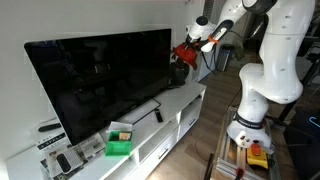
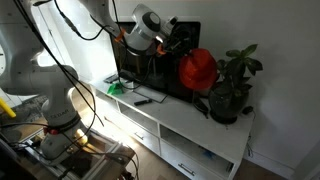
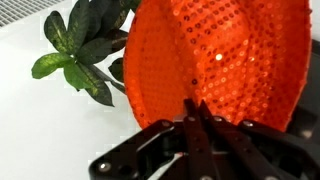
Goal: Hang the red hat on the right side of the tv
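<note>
The red hat (image 1: 184, 52) is a sequined soft cap. It hangs from my gripper (image 1: 196, 43) beside the right edge of the tv (image 1: 100, 80). In an exterior view the red hat (image 2: 197, 70) hangs in front of the tv's (image 2: 150, 75) end, next to a potted plant. In the wrist view the hat (image 3: 215, 60) fills the frame above my gripper (image 3: 196, 108), whose fingers are shut on its fabric. Whether the hat touches the tv I cannot tell.
A potted plant (image 2: 232, 85) stands on the white cabinet (image 1: 175, 115) right of the tv; its leaves show in the wrist view (image 3: 85, 50). A green box (image 1: 119, 143) and remotes (image 1: 150, 108) lie on the cabinet in front of the screen.
</note>
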`<action>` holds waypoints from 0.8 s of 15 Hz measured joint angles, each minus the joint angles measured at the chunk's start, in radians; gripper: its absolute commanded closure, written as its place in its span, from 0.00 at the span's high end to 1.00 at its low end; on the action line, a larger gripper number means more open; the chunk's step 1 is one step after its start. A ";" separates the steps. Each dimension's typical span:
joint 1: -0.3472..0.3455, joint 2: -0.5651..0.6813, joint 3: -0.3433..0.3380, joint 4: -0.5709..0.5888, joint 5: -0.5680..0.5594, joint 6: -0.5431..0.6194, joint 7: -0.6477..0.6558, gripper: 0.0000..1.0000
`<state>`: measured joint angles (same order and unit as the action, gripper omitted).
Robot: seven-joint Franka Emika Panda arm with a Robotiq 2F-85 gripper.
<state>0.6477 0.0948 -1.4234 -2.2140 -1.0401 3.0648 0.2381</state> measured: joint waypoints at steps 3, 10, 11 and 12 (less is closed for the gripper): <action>0.052 -0.004 -0.070 0.029 -0.056 0.055 0.065 0.05; 0.054 0.000 -0.072 0.025 -0.058 0.061 0.069 0.01; 0.055 0.000 -0.071 0.025 -0.058 0.061 0.069 0.01; 0.056 -0.002 -0.071 0.025 -0.058 0.061 0.069 0.01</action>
<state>0.7035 0.0931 -1.4946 -2.1890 -1.0982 3.1263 0.3073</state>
